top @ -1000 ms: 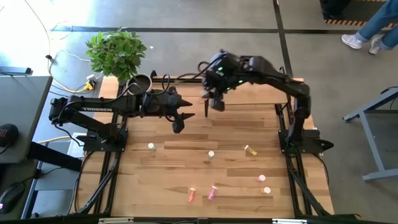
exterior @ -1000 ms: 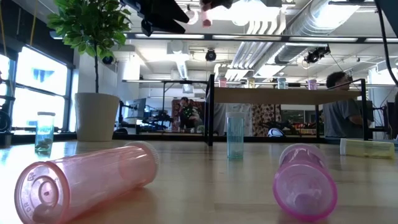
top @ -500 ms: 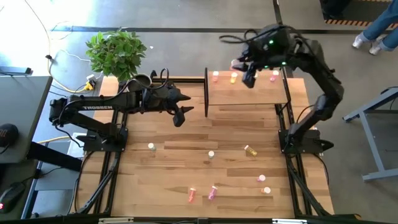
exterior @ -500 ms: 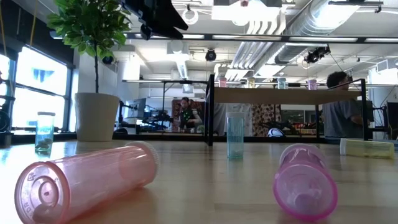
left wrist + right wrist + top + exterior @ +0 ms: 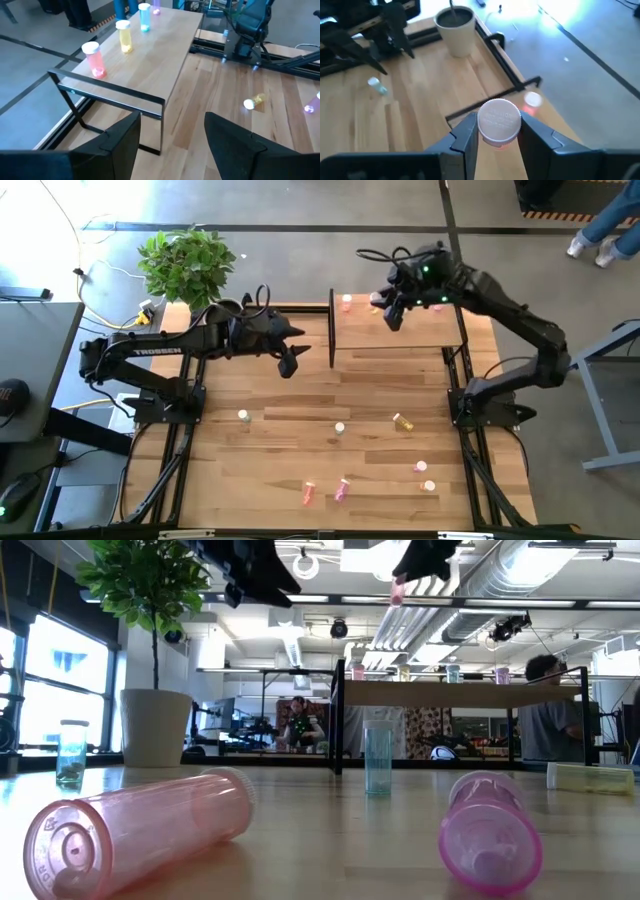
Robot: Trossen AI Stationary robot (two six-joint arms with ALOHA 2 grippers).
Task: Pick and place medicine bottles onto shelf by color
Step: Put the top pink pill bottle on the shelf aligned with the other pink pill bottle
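The right gripper (image 5: pixel 393 314) hangs above the shelf (image 5: pixel 400 335), near its far edge, with its fingers (image 5: pixel 465 137) clamped on a red-pink bottle (image 5: pixel 499 123) whose white cap faces the wrist camera. Just below and beside this gripper another red-pink bottle (image 5: pixel 347 302) stands upright on the shelf near the post end, and a yellow bottle (image 5: pixel 376 304) stands just beside the gripper on the same far edge. A blue bottle (image 5: pixel 144 16) and a magenta one (image 5: pixel 156 6) stand further along that edge, past the gripper. The left gripper (image 5: pixel 290 363) hovers over the table (image 5: pixel 300 450), off the shelf's black end frame (image 5: pixel 331 328), its fingers (image 5: pixel 122 140) spread apart and holding nothing. On the table, well away from both grippers, the remaining bottles are scattered: a pale one (image 5: pixel 242 416) on the left arm's side, another pale one (image 5: pixel 339 427) near the middle, a yellow one (image 5: pixel 402 421) lying on its side, and a pink one (image 5: pixel 420 468) and a pale one (image 5: pixel 429 486) nearer the right arm's base. Two more pink bottles (image 5: pixel 309 494) lie at the near edge, large in the low view. A potted plant (image 5: pixel 188 265) sits behind the left arm.
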